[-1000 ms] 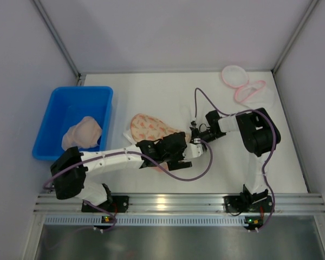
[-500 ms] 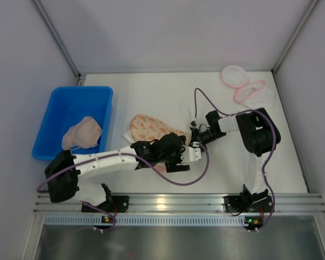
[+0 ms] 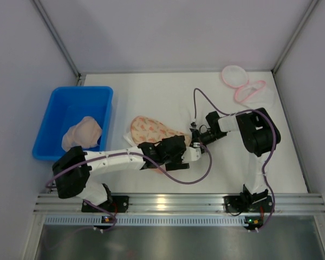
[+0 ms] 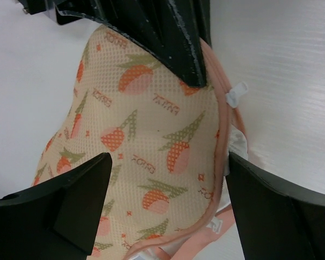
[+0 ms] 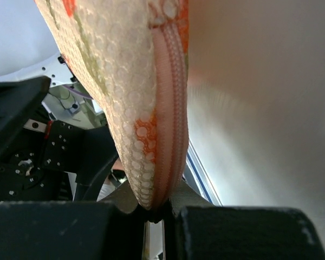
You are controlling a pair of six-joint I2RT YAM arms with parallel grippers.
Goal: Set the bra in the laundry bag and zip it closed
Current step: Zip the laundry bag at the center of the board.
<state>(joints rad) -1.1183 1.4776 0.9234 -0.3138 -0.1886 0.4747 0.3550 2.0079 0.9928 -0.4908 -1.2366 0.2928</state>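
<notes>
The laundry bag [image 3: 151,129], peach mesh with a fruit print, lies on the table just to the right of the blue bin [image 3: 46,127]. My right pincer [image 5: 154,208] is clamped tight on the end of its pink zipper [image 5: 170,108], at the side of the bag away from the bin. My left pincer [image 4: 165,184] hangs spread wide over the bag, gripping nothing, with the small white zipper pull [image 4: 235,95] at the bag's edge just ahead of it. Pale fabric [image 4: 239,142] shows at the seam beside the pull. I judge that this is part of the bag, with the bra still in the blue bin, though I cannot be sure. So I take this for the step of opening the bag. Next I must bring my left fingers onto that little pull, pinch it squarely, and draw it along the seam against my right pincer's hold.
</notes>
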